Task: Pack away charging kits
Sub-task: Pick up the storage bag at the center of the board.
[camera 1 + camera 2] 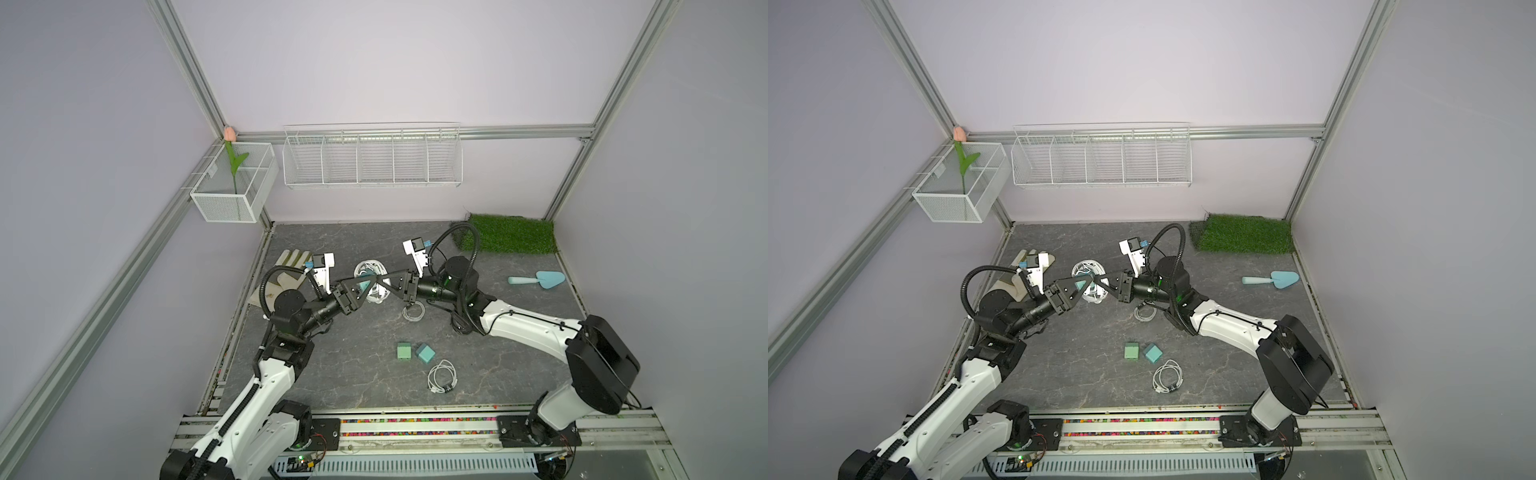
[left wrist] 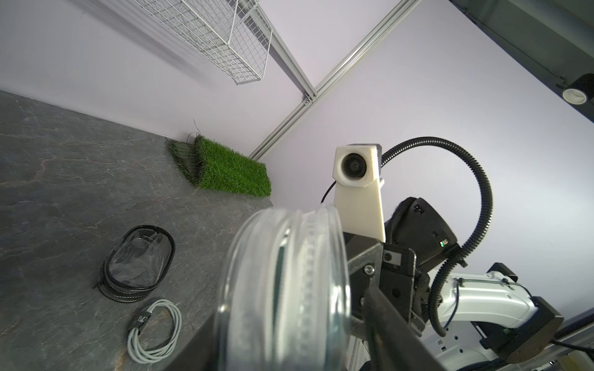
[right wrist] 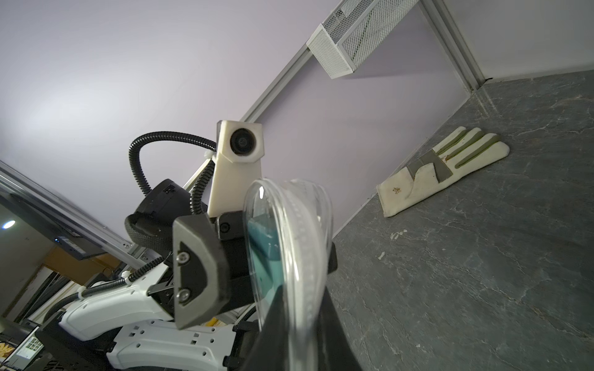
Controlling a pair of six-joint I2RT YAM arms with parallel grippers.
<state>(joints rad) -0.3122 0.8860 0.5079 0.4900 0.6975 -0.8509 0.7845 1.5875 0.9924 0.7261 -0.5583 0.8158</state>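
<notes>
Both grippers meet at mid-table over a clear round case with a white rim (image 1: pixel 366 267). My right gripper (image 1: pixel 380 281) is shut on the case's rim (image 3: pixel 291 231) and holds it up on edge. A teal charger block (image 3: pixel 262 239) shows through the clear wall, also visible in both top views (image 1: pixel 365 285) (image 1: pixel 1080 285). My left gripper (image 1: pixel 370 289) has its jaws wide apart around the case (image 2: pixel 283 273), one jaw standing off it. On the table lie a mint block (image 1: pixel 404 351), a teal block (image 1: pixel 425 353) and two coiled white cables (image 1: pixel 413 311) (image 1: pixel 442 376).
A black-rimmed clear case (image 2: pixel 138 263) lies beside a coiled cable (image 2: pixel 154 331). A glove (image 1: pixel 286 274) is at the left, a light-blue trowel (image 1: pixel 538 280) at the right, a grass mat (image 1: pixel 509 233) in the back right corner. Wire baskets (image 1: pixel 372 160) (image 1: pixel 232 183) hang on the walls.
</notes>
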